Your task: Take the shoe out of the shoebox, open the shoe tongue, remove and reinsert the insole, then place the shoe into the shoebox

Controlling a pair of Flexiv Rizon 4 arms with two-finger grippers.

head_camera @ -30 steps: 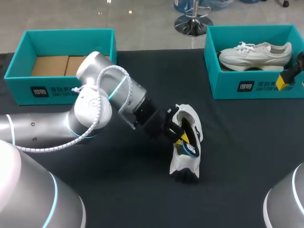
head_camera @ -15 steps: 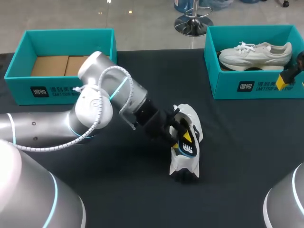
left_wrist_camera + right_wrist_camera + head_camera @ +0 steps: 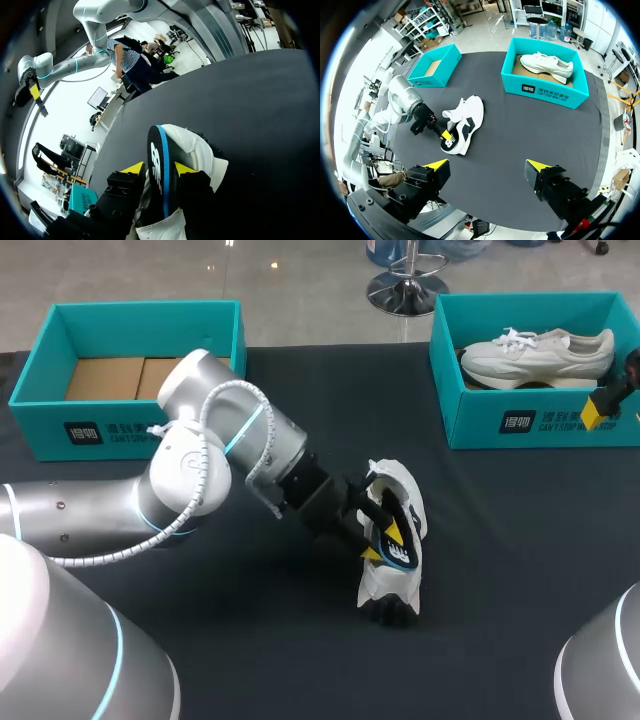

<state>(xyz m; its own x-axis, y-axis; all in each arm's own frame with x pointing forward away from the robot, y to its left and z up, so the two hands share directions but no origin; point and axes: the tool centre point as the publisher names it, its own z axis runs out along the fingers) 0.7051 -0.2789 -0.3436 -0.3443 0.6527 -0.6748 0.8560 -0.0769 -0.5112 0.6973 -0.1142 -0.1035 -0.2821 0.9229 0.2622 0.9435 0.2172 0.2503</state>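
A white shoe [image 3: 386, 585] lies on the black table near the middle, also in the right wrist view [image 3: 470, 112]. Its black insole [image 3: 159, 175] with a blue edge stands up out of the shoe's mouth. My left gripper [image 3: 382, 540] is at that mouth. Its yellow fingertips [image 3: 134, 168] stand a little off either side of the insole, so it is open. My right gripper [image 3: 487, 167] hangs wide open and empty, high over the table's right side. One of its fingers [image 3: 596, 410] shows by the right box. An empty teal shoebox [image 3: 60, 435] stands at the back left.
A second teal box [image 3: 480, 420] at the back right holds another white shoe [image 3: 540, 352]. Both boxes also show in the right wrist view, the empty one [image 3: 432, 75] and the filled one [image 3: 547, 91]. My left arm lies across the table's left half.
My left gripper's fingers have parted from shut around the insole. The insole now stands loose between them, and the wrist has shifted slightly. The right arm has kept still.
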